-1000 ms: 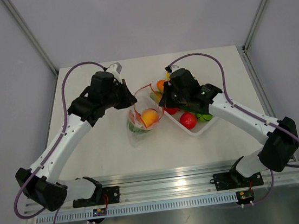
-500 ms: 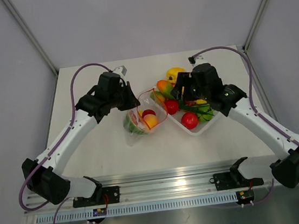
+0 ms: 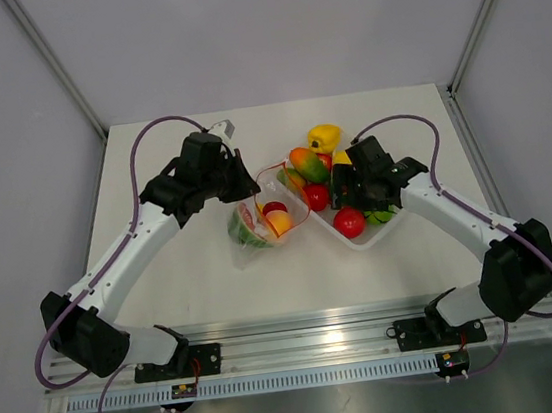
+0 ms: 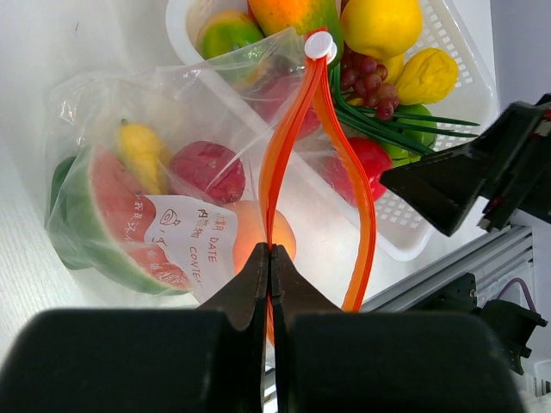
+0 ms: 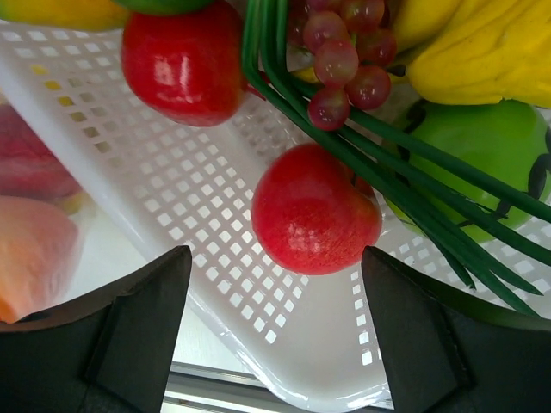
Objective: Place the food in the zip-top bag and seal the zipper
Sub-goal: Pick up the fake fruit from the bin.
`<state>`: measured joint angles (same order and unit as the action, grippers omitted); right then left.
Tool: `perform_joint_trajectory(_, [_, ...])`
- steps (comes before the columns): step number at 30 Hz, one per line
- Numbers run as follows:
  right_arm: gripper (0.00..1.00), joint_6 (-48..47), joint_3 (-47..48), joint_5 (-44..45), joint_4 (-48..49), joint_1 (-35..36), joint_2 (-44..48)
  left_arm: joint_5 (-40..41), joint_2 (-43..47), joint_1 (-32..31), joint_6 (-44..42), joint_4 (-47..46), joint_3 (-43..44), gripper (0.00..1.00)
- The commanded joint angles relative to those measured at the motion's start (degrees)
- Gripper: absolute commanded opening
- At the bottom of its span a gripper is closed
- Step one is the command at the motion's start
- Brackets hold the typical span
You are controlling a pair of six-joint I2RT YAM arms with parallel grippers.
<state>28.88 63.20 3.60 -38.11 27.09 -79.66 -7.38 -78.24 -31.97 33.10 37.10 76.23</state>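
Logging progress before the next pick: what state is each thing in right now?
zip-top bag: open, partly filled.
zipper: unsealed, strips parted.
left gripper: shut on the zipper.
right gripper: open, empty, over the red fruit.
white tray: partly full.

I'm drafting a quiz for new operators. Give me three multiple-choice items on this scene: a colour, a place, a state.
1. What colour is the round glossy toy fruit in the white perforated plastic tray, under the right end effector? A. yellow B. green C. red
2. Where is the green-rinded toy watermelon slice? A. that tray B. the clear crinkly zip-top bag C. the right end effector
3. The left end effector is: A. shut on the orange-red zipper strip B. open C. holding a banana
Answers: C, it looks red; B, it shows through the plastic; A, its fingers pinch the strip.
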Motion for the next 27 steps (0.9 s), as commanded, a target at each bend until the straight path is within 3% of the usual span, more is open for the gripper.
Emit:
perform_joint_trajectory(1, [0.88,0.8,-0.3,1.2,-0.1,0.0,-1.8,-1.6,1.2,-0.2,0.6,-3.5,-0.6,0.0])
perform_joint_trajectory(18, [0.93,5.1,-1.4,5.8,2.2,0.0,-11.3,-2.3,1.5,-0.2,0.5,-4.3,-1.5,0.0])
perform_joint_trajectory(21, [0.86,5.2,-1.4,5.1,2.6,0.0,-11.2,-2.6,1.4,-0.2,0.7,-4.8,-1.5,0.0])
perform_joint_trajectory(25, [0.67,5.1,-1.2,4.9,2.4,0.0,-9.7,-2.8,1.2,-0.2,0.8,-4.8,-1.5,0.0])
perform_joint_trajectory(27, [0.53,5.4,-1.1,5.5,1.9,0.0,-7.2,-2.8,1.3,-0.2,0.7,-4.8,-1.6,0.0])
